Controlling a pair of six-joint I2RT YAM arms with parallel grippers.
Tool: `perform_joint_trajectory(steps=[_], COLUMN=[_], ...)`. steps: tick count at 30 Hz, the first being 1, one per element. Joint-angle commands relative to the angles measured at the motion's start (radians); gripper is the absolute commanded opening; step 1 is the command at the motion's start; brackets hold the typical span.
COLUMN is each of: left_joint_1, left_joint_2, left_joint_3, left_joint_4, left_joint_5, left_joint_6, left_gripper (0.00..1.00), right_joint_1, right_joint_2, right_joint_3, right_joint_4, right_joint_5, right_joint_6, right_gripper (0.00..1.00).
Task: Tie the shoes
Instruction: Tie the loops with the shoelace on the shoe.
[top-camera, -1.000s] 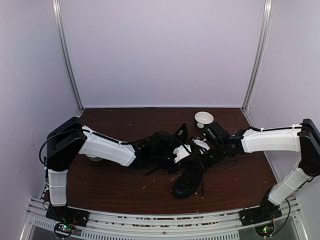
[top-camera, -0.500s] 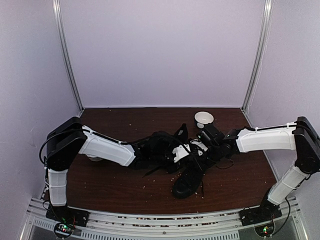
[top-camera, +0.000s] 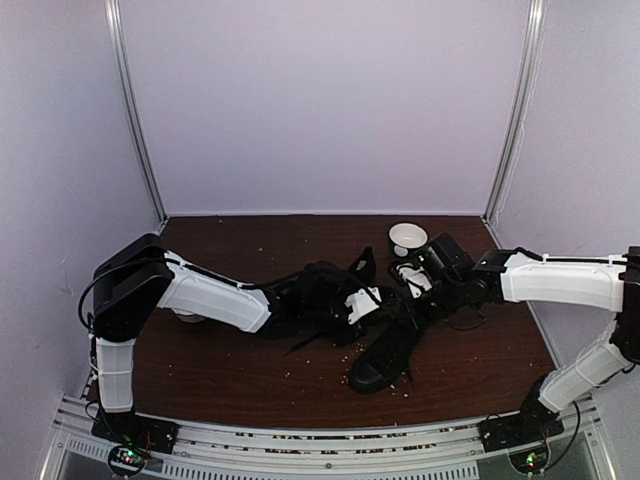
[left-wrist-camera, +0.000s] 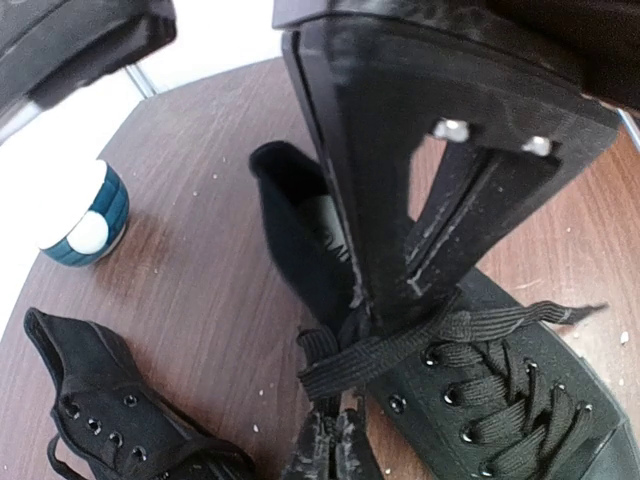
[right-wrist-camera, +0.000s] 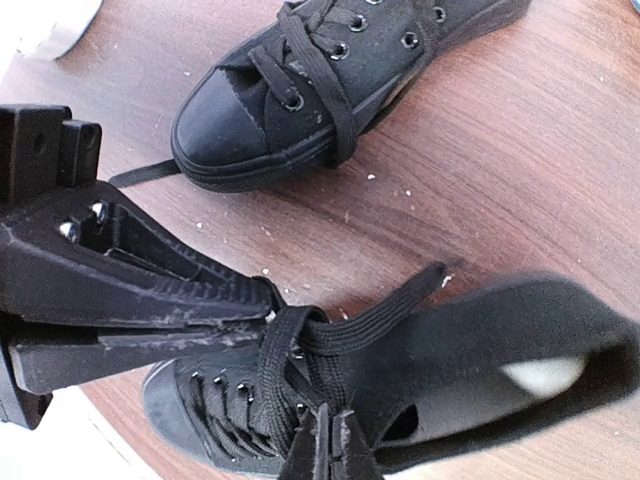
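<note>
Left gripper (left-wrist-camera: 330, 440): you are holding it fully closed, pinching the laces (left-wrist-camera: 400, 345).
Right gripper (right-wrist-camera: 325, 440): fully closed too, gripping the same laces close by.
Shoe (left-wrist-camera: 520, 400): lying on the table (right-wrist-camera: 500, 150) between the arms, its partner (right-wrist-camera: 300, 90) near.
Risk: pulling apart may be dragging the unweighted shoe, or letting thin laces slip out.
</note>
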Motion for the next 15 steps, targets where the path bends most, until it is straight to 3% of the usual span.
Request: perform_joint_trajectory(steps=[1,15], left_joint_1=[0.010,0.010], left_joint_2=[-0.011,0.025], left_joint_3=[0.001,0.051], left_joint_4=[0.029,-0.012], left_joint_5=[0.004,0.037], left_joint_6=[-0.006,0.001], left_gripper=[0.00,0.00], right_joint_1=[-0.033,-0.126], right_joint_2=[-0.049,-0.087], right_joint_3=[-0.024,-0.095], right_joint_4=[0.021,0.077], right_joint_5=[-0.053,-0.195], right_joint_6=[0.015,0.024], right_gripper=[0.00,0.01])
